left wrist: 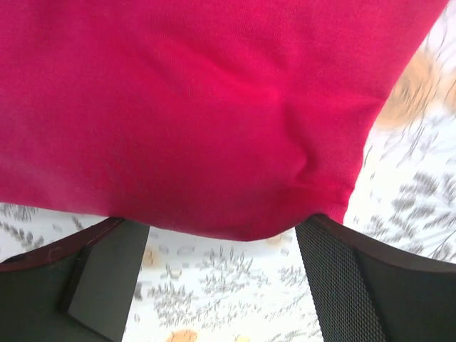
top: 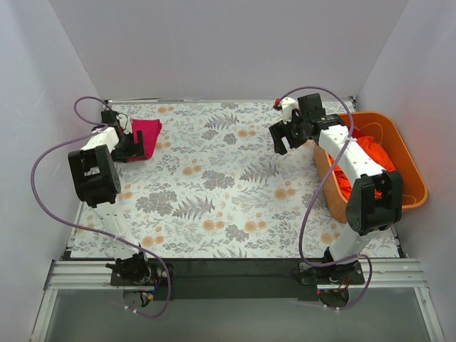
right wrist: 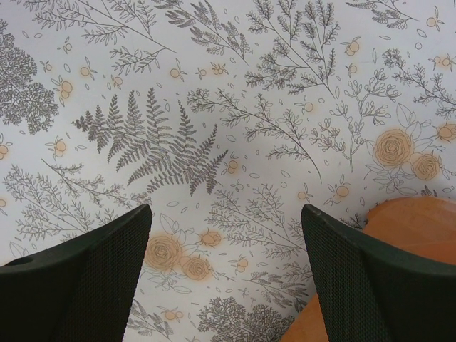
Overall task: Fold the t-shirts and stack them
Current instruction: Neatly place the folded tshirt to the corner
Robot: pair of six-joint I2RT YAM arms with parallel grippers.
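A folded magenta-pink t-shirt [top: 146,135] lies at the far left of the flowered table cover. My left gripper [top: 131,147] is right at its near edge. In the left wrist view the shirt [left wrist: 199,107] fills the upper part, and my left gripper [left wrist: 222,239] is open, with the shirt's edge at its fingertips and the table showing between the fingers. Orange-red t-shirts [top: 368,161] are heaped in the orange tub [top: 407,158]. My right gripper [top: 281,140] is open and empty above the table, just left of the tub; it also shows in the right wrist view [right wrist: 225,217].
The tub stands at the right edge of the table, and its rim [right wrist: 417,226] shows at the lower right of the right wrist view. White walls close in the back and both sides. The flowered cover [top: 214,178] spans the table between the arms.
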